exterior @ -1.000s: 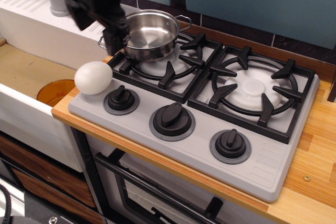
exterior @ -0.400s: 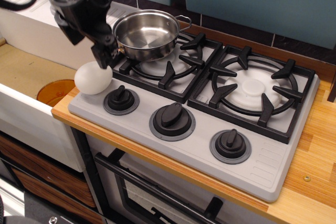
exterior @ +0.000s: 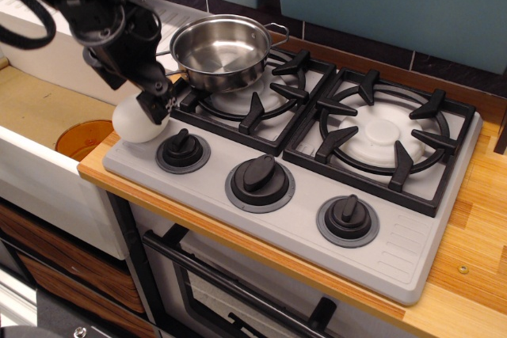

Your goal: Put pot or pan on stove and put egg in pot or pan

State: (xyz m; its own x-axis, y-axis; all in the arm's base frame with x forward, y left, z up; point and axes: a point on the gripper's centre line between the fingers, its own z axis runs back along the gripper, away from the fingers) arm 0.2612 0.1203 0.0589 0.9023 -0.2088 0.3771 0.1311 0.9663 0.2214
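The shiny steel pot [exterior: 222, 51] sits empty on the left burner grate of the grey stove [exterior: 301, 164]. The white egg [exterior: 133, 124] rests on the stove's front left corner, next to the left knob. My black gripper [exterior: 156, 107] has come down onto the egg from above and covers its top right side. The fingers [exterior: 161, 104] are around or against the egg. I cannot tell whether they are closed on it.
An orange-brown bowl [exterior: 81, 138] lies in the sink at the left, below the stove's corner. Three black knobs [exterior: 259, 180] line the stove's front. The right burner [exterior: 384, 134] is bare. A white drainboard lies behind the sink.
My gripper let go of the pot, which settled level on the left burner. It then moved left and down to the egg. The egg has not moved.
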